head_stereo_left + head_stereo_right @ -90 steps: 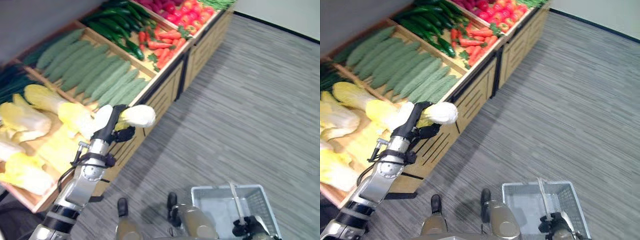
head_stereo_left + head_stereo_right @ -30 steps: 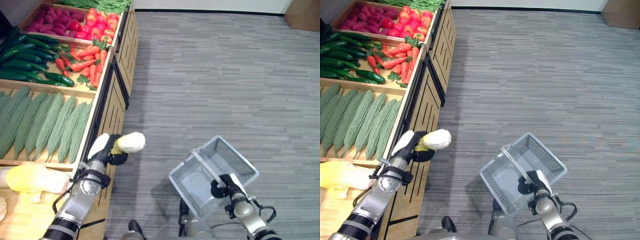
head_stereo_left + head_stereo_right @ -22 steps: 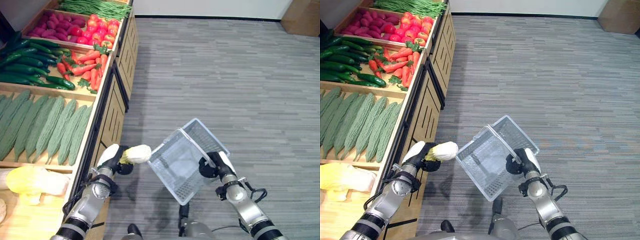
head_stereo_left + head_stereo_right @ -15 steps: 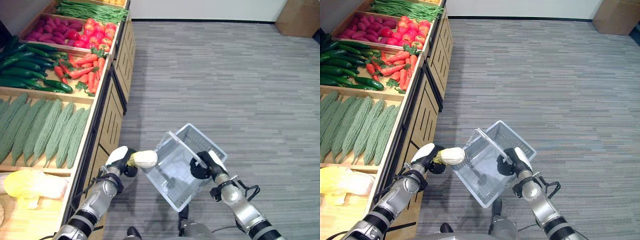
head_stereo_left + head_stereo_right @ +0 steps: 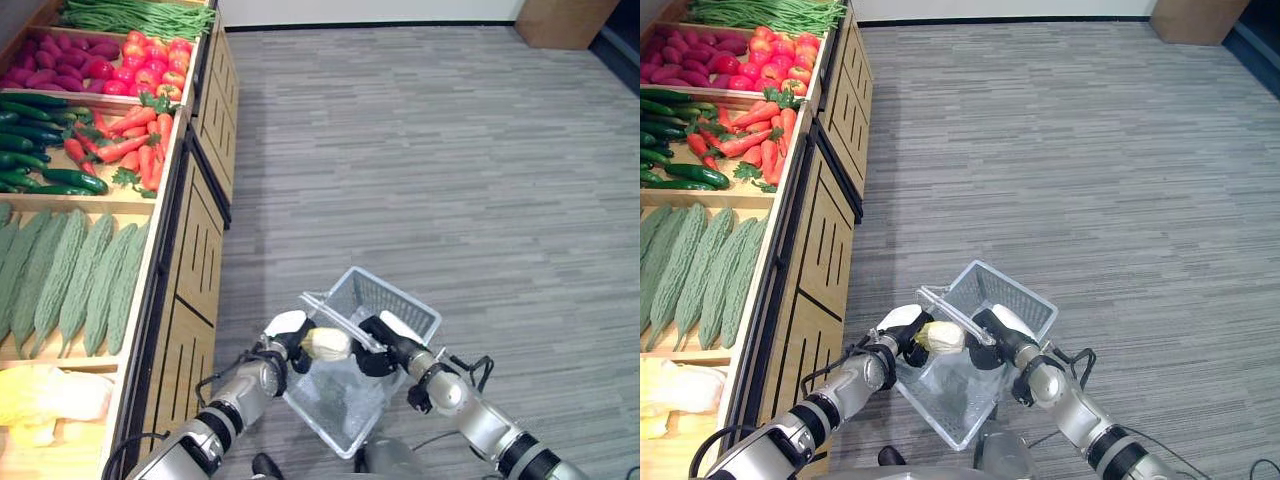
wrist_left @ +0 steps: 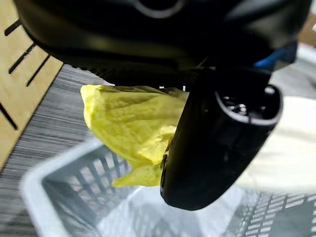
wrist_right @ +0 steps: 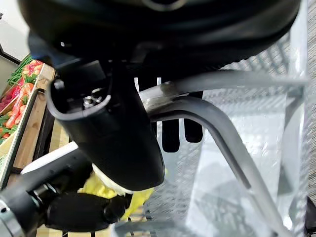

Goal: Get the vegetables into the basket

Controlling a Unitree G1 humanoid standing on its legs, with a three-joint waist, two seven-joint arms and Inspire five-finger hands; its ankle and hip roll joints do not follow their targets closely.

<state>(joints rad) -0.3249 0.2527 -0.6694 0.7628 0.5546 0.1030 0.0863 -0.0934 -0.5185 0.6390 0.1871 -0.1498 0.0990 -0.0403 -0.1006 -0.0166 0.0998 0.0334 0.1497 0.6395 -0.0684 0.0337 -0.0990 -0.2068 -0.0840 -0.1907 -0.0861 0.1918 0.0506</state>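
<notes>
My left hand (image 5: 281,340) is shut on a yellow-white cabbage (image 5: 326,343), holding it over the open top of the grey wire basket (image 5: 402,305). In the left wrist view the cabbage's yellow leaves (image 6: 126,123) show past the thumb, with the basket's mesh (image 6: 74,207) below. My right hand (image 5: 383,345) is shut on the basket's handle (image 7: 207,123) and holds the basket tilted above the floor. In the right eye view the cabbage (image 5: 940,336) is held above the basket, near its handle.
A wooden produce stand (image 5: 190,230) runs along the left with bitter gourds (image 5: 70,280), cucumbers (image 5: 40,165), carrots (image 5: 130,140), tomatoes (image 5: 140,65), green beans (image 5: 130,15) and more cabbages (image 5: 50,400). Grey carpet (image 5: 450,150) spreads to the right.
The camera has swung away from the stand. My left hand has carried the cabbage rightward from the stand's edge to over the basket, which my right hand raised and brought in to meet it.
</notes>
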